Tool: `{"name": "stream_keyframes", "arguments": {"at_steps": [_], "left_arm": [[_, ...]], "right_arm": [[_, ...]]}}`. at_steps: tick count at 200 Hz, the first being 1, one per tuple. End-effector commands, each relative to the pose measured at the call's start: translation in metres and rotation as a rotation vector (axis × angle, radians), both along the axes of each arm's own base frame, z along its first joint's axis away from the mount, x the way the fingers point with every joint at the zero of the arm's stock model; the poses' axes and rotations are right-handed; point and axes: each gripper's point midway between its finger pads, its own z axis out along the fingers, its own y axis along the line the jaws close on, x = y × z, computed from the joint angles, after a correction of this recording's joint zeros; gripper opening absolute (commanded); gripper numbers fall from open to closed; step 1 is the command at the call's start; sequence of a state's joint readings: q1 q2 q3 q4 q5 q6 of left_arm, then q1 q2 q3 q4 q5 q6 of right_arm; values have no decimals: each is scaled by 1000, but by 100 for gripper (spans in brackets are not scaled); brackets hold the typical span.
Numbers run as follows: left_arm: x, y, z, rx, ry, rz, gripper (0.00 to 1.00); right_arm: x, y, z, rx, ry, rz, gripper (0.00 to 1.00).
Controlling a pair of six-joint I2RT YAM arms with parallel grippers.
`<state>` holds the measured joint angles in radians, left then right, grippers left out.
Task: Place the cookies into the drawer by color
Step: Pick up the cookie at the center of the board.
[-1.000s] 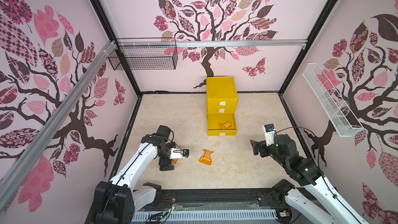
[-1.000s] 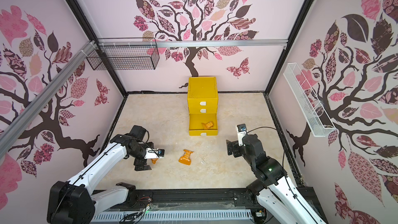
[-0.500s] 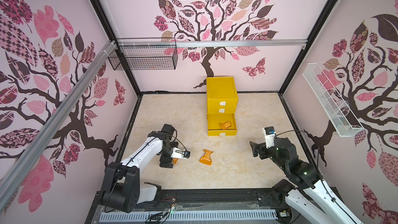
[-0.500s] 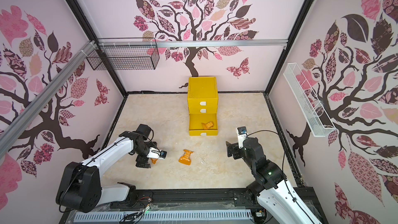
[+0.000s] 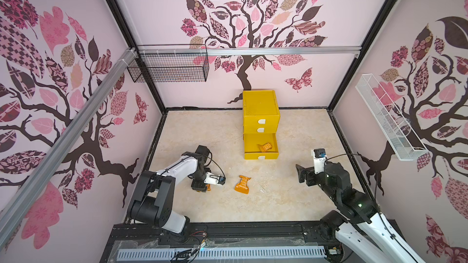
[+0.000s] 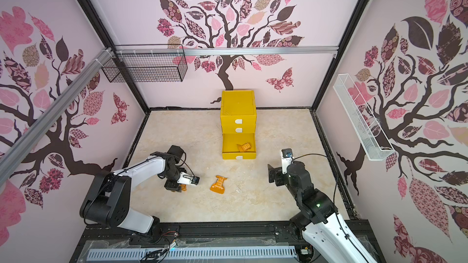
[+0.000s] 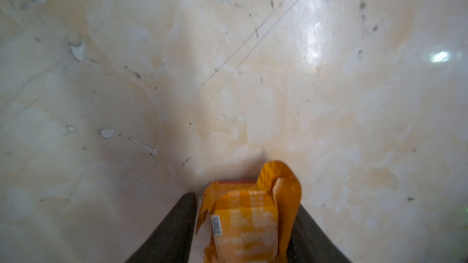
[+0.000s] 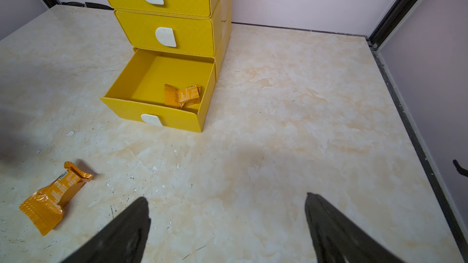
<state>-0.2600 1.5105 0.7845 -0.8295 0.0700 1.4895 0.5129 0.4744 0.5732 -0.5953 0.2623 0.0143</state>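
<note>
Pick-up step: left hand (image 7: 245, 201) grasps an orange packet (image 7: 249, 223) on the counter (image 7: 228, 72), lower left of centre in both top views. Next probably calls for lifting and carrying it to the open bottom drawer (image 5: 252, 142). Right hand (image 8: 226, 196) released, empty.

Left arm (image 5: 177, 166): folded low, wrist down.
Left gripper (image 7: 247, 199): jaws close-set, apparently pinching orange cookie (image 7: 249, 226).
Right gripper (image 8: 226, 197): jaws wide apart, raised.

3 pale pink walls (image 5: 162, 8) are wearing dark tree decals with patterned leaves. A beige marbled floor (image 5: 298, 132) is showing scuffs and catching glare. A black wire basket (image 5: 168, 68) is hanging from an aluminium rail (image 5: 278, 50); a white basket (image 5: 387, 120) is hanging on a side wall.
</note>
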Motion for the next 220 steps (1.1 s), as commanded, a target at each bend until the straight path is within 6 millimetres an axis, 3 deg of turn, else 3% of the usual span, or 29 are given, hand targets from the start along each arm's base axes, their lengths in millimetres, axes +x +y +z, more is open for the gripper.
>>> {"name": "stream_keyframes", "arguments": {"at_steps": [1,39,94,151,186,220], "left_arm": [[-6,4,-6,24,32,28,47],[-4,2,-4,11,14,38,33],[19,-24,23,-130,-53,101,27],[59,-71,78,-318,-155,151,27],[81,-117,118,-457,-195,173,27],[102,-159,135,-508,-253,153,27]], "right_arm": [[1,-2,7,8,-30,-15,99],[2,-2,8,12,-37,-16,99],[2,-4,6,8,-30,-28,99],[2,-6,3,-2,-14,-41,99],[3,-6,3,4,-19,-40,99],[2,-7,3,-2,-21,-48,99]]}}
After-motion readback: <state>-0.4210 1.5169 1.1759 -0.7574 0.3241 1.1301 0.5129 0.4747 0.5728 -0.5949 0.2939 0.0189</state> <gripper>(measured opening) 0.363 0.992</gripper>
